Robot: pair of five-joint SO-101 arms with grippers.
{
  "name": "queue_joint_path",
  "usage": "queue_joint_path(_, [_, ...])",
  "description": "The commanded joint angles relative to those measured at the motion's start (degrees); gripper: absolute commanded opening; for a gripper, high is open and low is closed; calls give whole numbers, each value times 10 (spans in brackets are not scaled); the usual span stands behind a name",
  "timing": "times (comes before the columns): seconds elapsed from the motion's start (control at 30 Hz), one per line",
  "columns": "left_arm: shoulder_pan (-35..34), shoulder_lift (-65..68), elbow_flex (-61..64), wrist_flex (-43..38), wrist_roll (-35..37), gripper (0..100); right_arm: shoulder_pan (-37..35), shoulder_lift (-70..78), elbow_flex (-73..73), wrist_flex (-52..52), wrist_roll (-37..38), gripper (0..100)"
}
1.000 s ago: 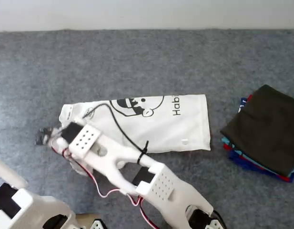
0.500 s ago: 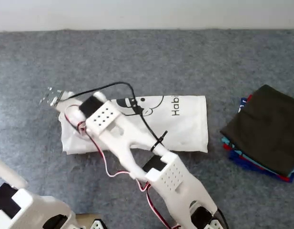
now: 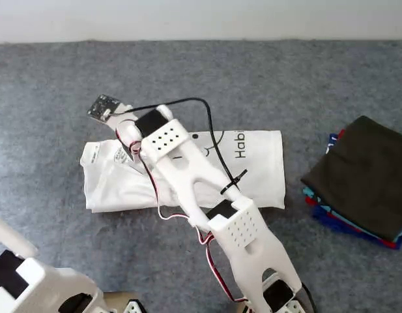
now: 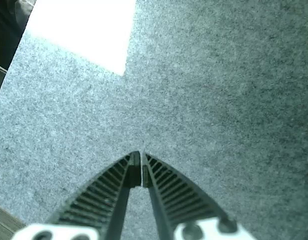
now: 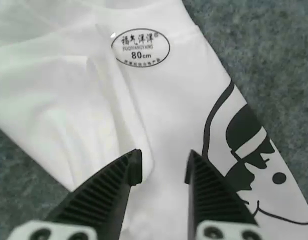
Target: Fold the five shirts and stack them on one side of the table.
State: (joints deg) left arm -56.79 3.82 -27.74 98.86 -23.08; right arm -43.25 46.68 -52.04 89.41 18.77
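A white shirt [image 3: 253,176] with a black cartoon print lies flat, partly folded into a long band, in the middle of the grey carpeted table. My right gripper [image 5: 162,159] hangs open just above the shirt's left part, near its size label [image 5: 140,46], with nothing between the fingers. In the high view the right arm [image 3: 187,173] stretches across the shirt from the near edge. At the right side sits a stack of folded shirts [image 3: 363,179] with a dark one on top. My left gripper [image 4: 142,161] is shut and empty over bare carpet.
The left arm's base [image 3: 25,277] stands at the near left corner. A white wall strip [image 3: 201,19] bounds the far edge. Grey carpet [image 3: 253,85] stretches beyond the shirt and to its left.
The right arm swung from the shirt's near-left corner away from the near edge, over the shirt's left part. The shirt's left end looks tidier. The stack has not moved.
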Motion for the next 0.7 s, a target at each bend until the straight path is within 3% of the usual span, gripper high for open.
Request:
queue_joint_path(0.0, [2, -31, -23, 0, -5, 15, -28, -51, -56, 73, -4, 15])
queue_joint_path(0.1, [2, -31, -23, 0, -5, 15, -65, -51, -68, 131, -8, 17])
queue_joint_path(0.27, [2, -31, -23, 0, -5, 15, -92, -50, 4, 134, -6, 9])
queue_joint_path(0.53, [-2, -31, -23, 3, -5, 15, 37, 29, 47, 90, 14, 9])
queue_joint_path(0.67, [1, -31, -23, 3, -5, 15, 49, 62, 46, 95, 15, 9])
